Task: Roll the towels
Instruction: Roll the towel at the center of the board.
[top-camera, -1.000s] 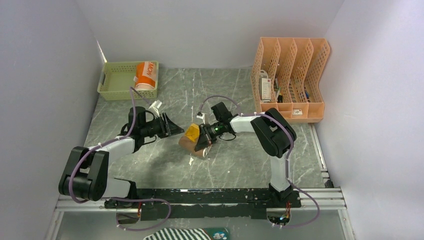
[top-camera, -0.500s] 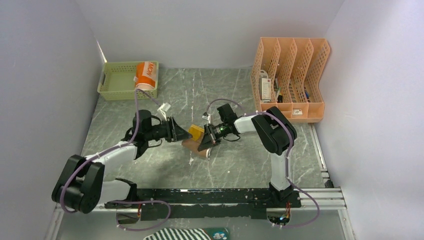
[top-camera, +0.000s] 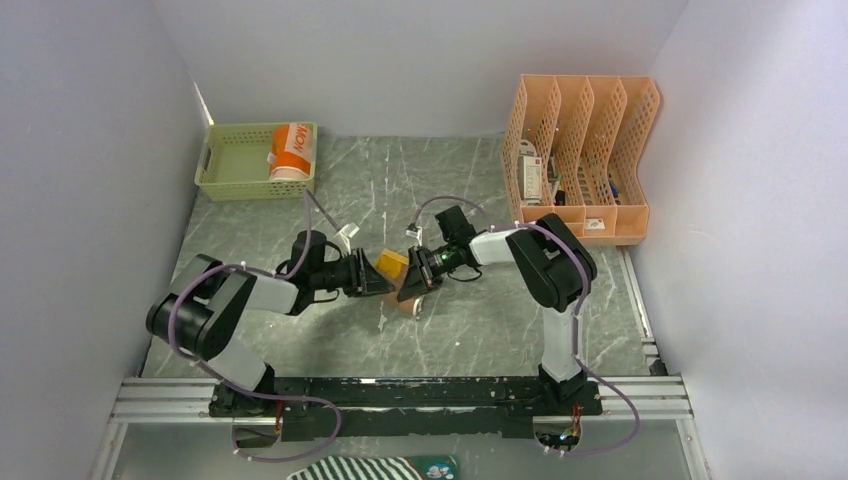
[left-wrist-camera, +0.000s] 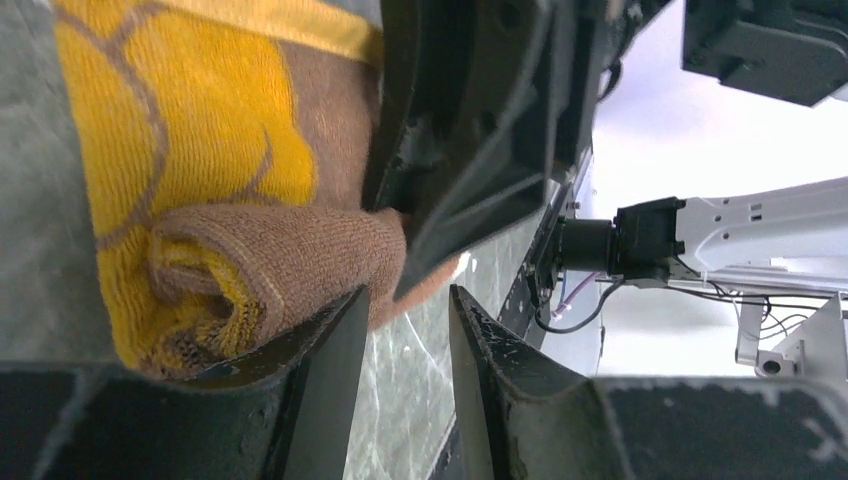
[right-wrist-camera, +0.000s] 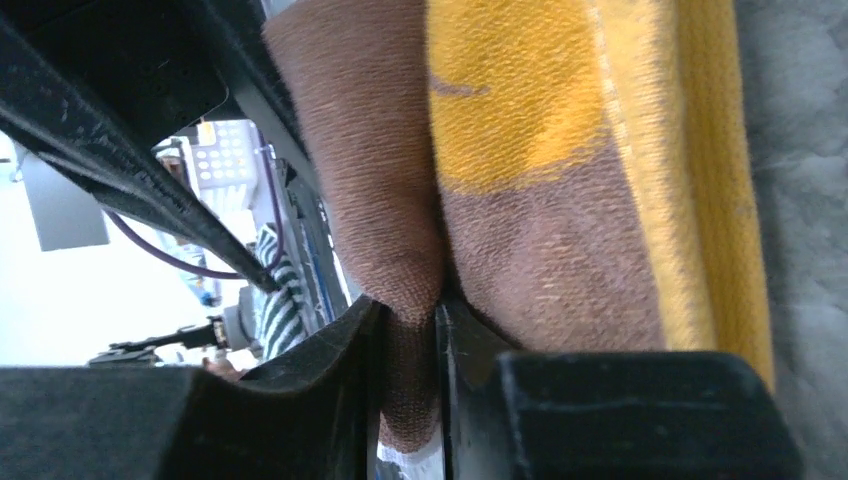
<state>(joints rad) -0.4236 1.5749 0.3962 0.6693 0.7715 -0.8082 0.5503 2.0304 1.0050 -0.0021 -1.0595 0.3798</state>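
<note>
One yellow towel (top-camera: 392, 265), one orange towel (top-camera: 291, 150), one basket (top-camera: 238, 189), one rack (top-camera: 583, 125)

The overhead camera is sitting high behind the arm bases (top-camera: 560, 385) at 6 o'clock, looking down and toward 12 o'clock over the whole worktop (top-camera: 480, 330). The left wrist camera is peering past the left gripper (left-wrist-camera: 405, 320) toward about 3 o'clock. The right wrist camera is peering past the right gripper (right-wrist-camera: 408, 330) toward about 8 o'clock. Both are pressing in very close. All three are sharing the yellow towel (top-camera: 391, 263) at the worktop's middle.
</note>
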